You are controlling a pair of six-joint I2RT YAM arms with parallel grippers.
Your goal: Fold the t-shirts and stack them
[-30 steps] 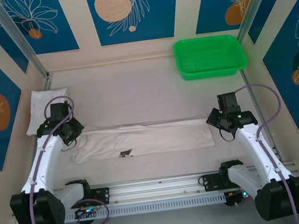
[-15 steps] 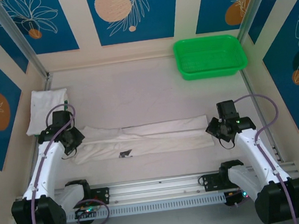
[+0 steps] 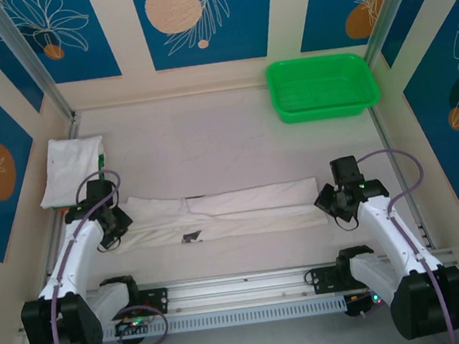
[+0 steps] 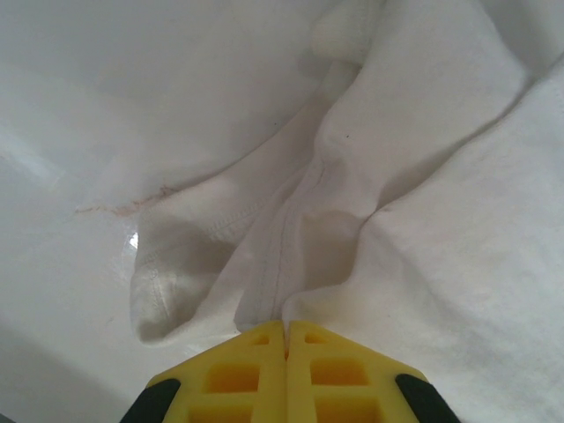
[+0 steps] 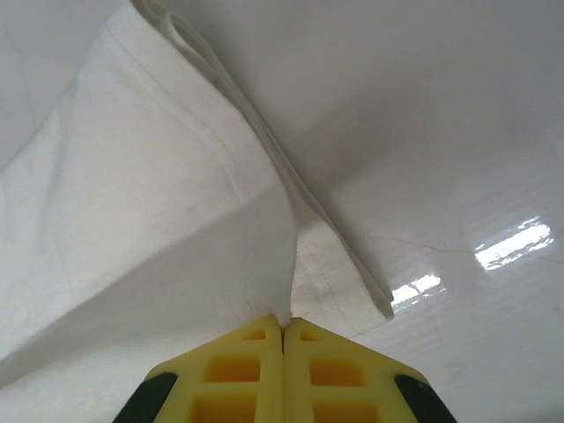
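Two white t-shirts lie on the table (image 3: pixel 210 141): one t-shirt (image 3: pixel 234 212), folded lengthwise into a long narrow band with a small dark label (image 3: pixel 192 237) at its near edge, stretches across the near middle, and a second t-shirt (image 3: pixel 69 171) sits folded into a compact rectangle at the left edge. Two grippers hold the band: the left gripper (image 3: pixel 113 224) has its yellow fingers (image 4: pixel 251 357) pinched together on the cloth at the left end, and the right gripper (image 5: pixel 282 322) is likewise clamped on the right end's hem. One green basket (image 3: pixel 322 114) stands well apart in the far right corner.
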